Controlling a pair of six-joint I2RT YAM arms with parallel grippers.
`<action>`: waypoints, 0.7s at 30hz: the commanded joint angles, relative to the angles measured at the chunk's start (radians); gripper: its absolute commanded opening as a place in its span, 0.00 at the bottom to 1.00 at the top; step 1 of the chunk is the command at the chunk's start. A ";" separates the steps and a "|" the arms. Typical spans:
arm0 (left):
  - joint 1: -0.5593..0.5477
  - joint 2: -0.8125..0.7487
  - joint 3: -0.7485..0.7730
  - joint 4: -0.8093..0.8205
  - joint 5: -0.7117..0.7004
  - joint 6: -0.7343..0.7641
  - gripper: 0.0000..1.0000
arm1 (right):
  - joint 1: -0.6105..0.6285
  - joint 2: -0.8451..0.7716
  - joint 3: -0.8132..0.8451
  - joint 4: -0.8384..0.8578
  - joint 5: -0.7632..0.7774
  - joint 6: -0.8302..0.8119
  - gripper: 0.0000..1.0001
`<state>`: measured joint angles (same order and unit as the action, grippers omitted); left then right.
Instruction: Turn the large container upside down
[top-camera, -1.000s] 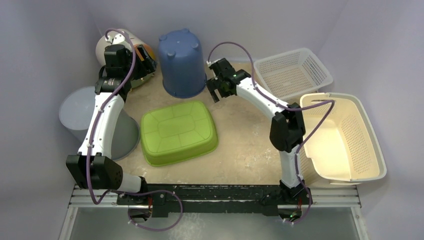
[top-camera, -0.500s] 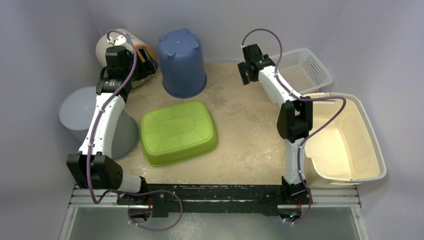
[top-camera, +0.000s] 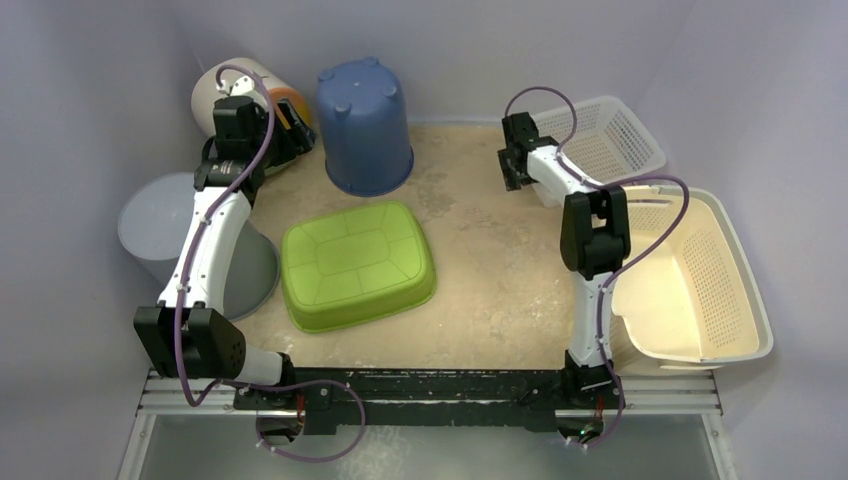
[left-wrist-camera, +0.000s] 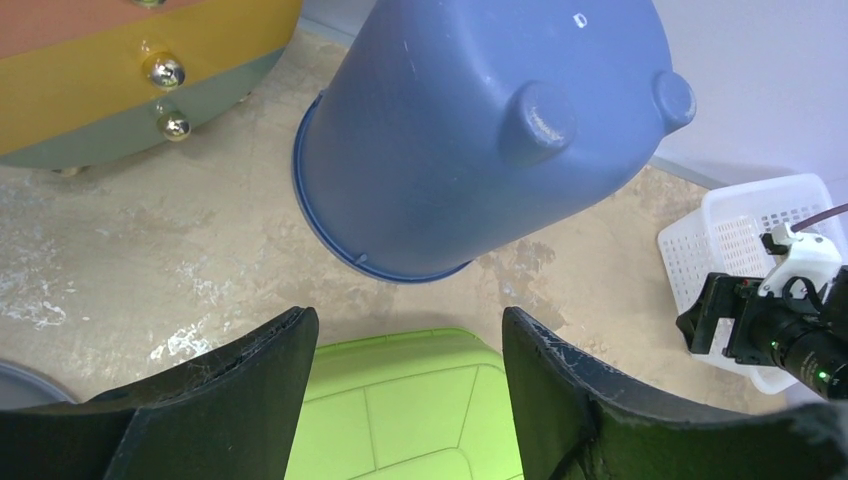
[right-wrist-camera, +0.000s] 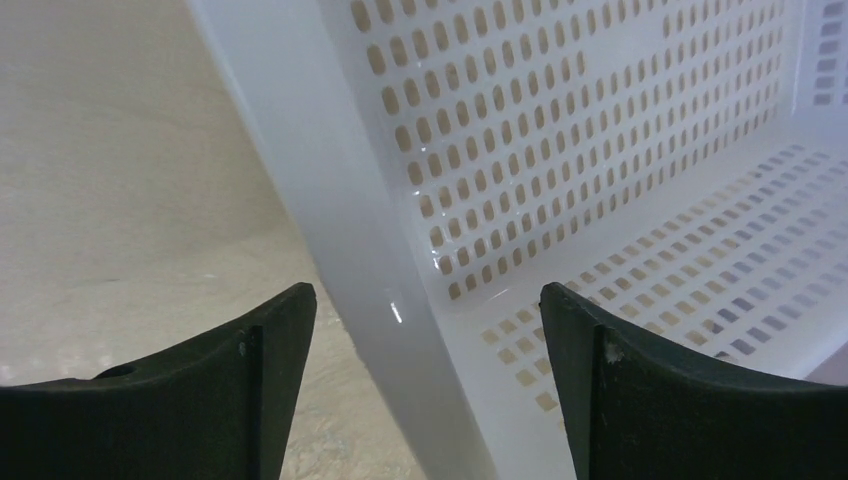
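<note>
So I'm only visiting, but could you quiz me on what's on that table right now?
1. True or false: the blue bucket stands with its opening facing down.
2. Whose wall shows between the fingers of the right gripper? A) green tub B) white basket C) grey bin
3. Fill in: the left gripper and the right gripper are both ___.

Key: 1 true; 2 B; 3 open.
</note>
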<state>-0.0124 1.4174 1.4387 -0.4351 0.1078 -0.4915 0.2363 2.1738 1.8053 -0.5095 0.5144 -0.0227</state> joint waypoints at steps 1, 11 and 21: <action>0.008 -0.012 -0.007 0.055 0.017 -0.021 0.67 | -0.003 -0.081 -0.074 0.058 0.019 0.037 0.83; 0.008 -0.041 -0.023 0.064 0.013 -0.033 0.65 | -0.002 -0.195 -0.161 0.110 -0.024 0.060 0.21; 0.009 -0.084 -0.023 0.056 0.001 -0.035 0.65 | 0.001 -0.281 0.127 0.081 -0.622 0.143 0.20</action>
<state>-0.0124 1.3888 1.4113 -0.4263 0.1112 -0.5140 0.2279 1.9751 1.7588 -0.4721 0.2043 0.0628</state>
